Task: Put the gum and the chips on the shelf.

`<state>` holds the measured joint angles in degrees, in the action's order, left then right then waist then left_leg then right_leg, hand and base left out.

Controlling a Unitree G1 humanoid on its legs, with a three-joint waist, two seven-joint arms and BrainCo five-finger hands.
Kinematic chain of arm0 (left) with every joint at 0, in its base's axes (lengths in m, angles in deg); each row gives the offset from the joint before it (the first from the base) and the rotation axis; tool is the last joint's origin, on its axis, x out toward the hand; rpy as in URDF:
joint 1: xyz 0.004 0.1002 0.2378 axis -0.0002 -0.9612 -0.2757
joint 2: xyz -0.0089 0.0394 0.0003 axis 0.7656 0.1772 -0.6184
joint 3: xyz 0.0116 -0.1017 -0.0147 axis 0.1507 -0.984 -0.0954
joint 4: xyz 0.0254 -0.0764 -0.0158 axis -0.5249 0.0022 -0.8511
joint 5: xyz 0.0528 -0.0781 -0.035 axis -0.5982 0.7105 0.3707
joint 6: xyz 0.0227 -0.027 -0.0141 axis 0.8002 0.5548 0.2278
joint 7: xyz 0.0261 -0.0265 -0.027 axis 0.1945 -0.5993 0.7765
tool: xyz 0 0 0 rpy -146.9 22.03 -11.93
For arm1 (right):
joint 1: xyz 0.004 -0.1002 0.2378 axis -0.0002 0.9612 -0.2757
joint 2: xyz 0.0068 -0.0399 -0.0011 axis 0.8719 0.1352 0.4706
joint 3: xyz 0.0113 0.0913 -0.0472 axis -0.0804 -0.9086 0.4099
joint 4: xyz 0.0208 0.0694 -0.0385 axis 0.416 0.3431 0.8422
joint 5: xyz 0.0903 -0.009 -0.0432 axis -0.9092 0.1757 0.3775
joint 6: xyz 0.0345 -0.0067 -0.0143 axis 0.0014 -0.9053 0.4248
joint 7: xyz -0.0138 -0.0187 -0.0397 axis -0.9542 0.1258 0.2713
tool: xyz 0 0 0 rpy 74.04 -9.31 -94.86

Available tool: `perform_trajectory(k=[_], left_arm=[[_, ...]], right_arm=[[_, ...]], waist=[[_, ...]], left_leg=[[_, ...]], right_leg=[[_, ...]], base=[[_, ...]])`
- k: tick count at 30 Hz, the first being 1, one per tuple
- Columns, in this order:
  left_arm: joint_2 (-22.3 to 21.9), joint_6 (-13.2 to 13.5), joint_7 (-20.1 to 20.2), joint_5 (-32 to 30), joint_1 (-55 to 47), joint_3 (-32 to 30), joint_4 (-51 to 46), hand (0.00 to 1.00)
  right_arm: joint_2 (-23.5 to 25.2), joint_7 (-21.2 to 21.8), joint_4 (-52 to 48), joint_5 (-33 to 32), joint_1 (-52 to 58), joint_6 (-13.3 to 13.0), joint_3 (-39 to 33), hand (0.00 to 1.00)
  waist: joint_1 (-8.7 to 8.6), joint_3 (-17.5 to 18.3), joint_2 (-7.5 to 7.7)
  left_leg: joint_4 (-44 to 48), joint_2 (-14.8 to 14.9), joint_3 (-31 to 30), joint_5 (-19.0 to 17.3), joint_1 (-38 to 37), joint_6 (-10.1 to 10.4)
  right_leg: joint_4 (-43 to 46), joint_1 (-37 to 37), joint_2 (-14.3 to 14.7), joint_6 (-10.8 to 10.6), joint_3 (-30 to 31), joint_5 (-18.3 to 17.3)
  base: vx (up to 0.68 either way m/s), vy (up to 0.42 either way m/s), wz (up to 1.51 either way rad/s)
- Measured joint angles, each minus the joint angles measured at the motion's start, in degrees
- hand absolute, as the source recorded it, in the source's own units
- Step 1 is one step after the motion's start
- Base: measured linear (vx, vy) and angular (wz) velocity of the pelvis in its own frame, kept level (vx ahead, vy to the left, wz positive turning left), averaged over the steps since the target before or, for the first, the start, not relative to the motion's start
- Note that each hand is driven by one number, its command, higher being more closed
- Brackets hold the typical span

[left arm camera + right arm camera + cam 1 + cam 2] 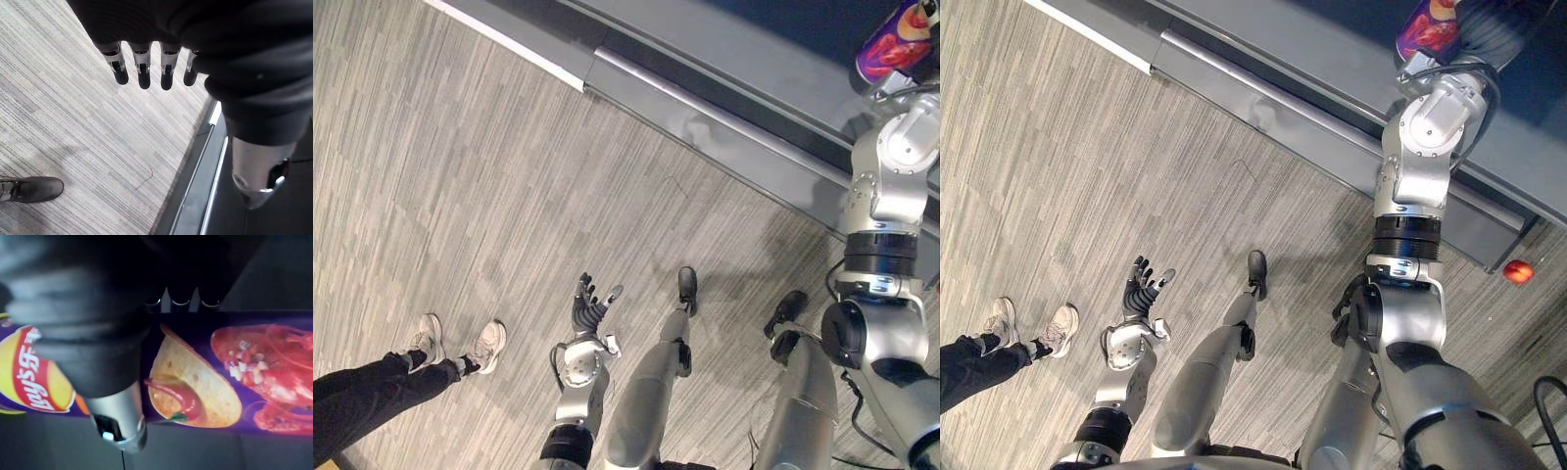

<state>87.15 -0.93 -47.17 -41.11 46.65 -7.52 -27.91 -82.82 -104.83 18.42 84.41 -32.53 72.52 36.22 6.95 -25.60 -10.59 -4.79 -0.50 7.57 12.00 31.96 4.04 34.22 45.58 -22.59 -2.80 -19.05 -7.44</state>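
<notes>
One chips can, held up at the shelf

One purple chips can sits in the grasp of the right hand, fingers curled over its far side and thumb across the near side. The arm is raised to the dark shelf at the top of the head views. Whether the can already rests on the board cannot be told. Its glossy wrap carries a yellow-and-red logo, a folded tortilla with a red chili, and a heap of chunky red food. It lies sideways across the palm. To do this step well, the can probably needs to go well past the shelf's edge and settle before the fingers loosen, since a round tube laid on its side may roll. The left hand hangs low over the striped grey carpet, fingers spread and empty, near a person's legs.
</notes>
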Motion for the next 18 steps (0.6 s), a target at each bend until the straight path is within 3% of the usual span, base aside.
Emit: perform_trajectory(k=[18], left_arm=[[-1.62, 0.03, 0.23, 2.25, -0.03, -0.19, -2.17, 0.00]], right_arm=[[0.87, 0.65, 2.79, -0.52, 0.72, -0.55, 3.30, 1.00]], waist=[[-0.16, 0.02, 0.02]], left_leg=[[1.28, 0.92, 3.76, 0.05, 1.77, 0.01]], right_leg=[[-0.04, 1.17, -0.05, 0.01, 0.23, 0.01]], base=[[-0.01, -0.018, 0.00]])
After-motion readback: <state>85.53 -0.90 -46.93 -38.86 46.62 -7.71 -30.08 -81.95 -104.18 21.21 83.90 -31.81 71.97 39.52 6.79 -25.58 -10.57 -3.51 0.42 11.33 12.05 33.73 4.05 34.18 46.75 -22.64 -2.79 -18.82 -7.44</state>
